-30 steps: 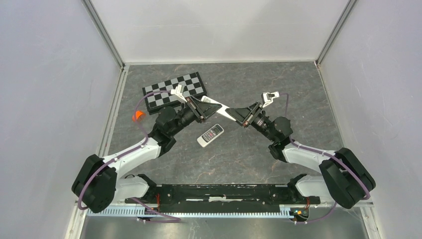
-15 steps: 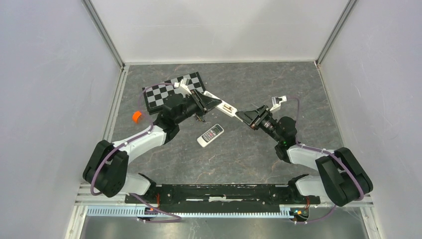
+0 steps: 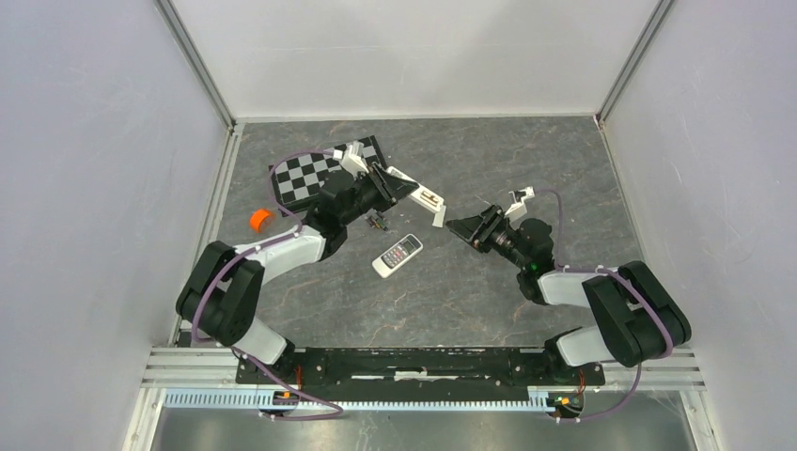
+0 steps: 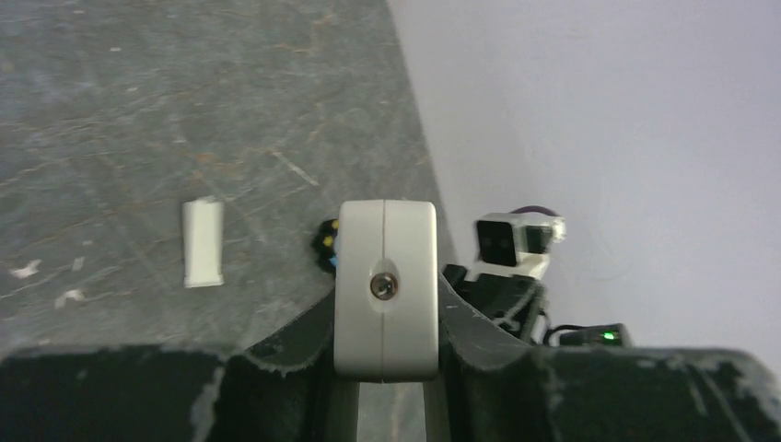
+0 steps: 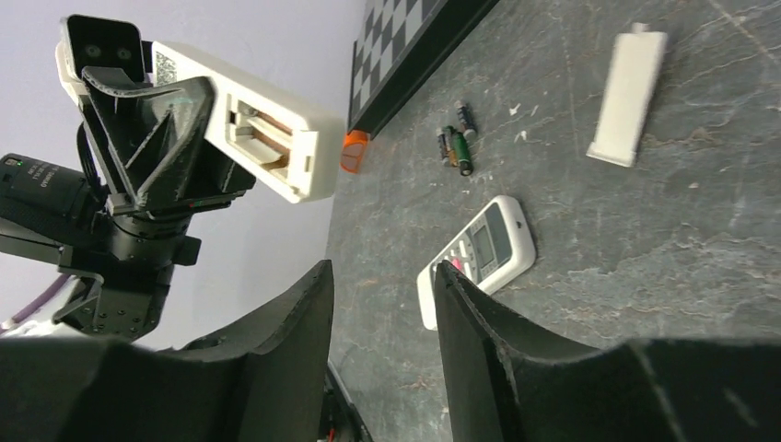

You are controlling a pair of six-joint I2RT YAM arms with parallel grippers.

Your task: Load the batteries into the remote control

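**Top external view.** The left gripper (image 3: 395, 186) was clamped on the remote control (image 3: 425, 200) and held it raised above the table (image 3: 564, 169), with its free end pointing toward the right arm. The right gripper (image 3: 462, 226) faced that free end, near it but not touching. The batteries (image 3: 379, 223) lay on the table below the left gripper, between the checkerboard (image 3: 315, 177) and the grey-white remote (image 3: 398, 255). An orange object (image 3: 259, 220) lay near the left wall.

**Left wrist view.** The remote control (image 4: 385, 276) appeared end-on, pinched between both fingers of the left gripper (image 4: 387, 324). A white battery cover (image 4: 203, 242) lay flat on the table (image 4: 138, 110).

**Right wrist view.** The fingers of the right gripper (image 5: 382, 276) stood apart with nothing between them. The remote control (image 5: 267, 138) showed its uncovered battery recess, in which no cell was discernible. The batteries (image 5: 457, 147) lay together on the table (image 5: 645, 230), beside the checkerboard (image 5: 405, 55) edge. The battery cover (image 5: 628, 97) and the grey-white remote (image 5: 479, 253) lay apart from them.
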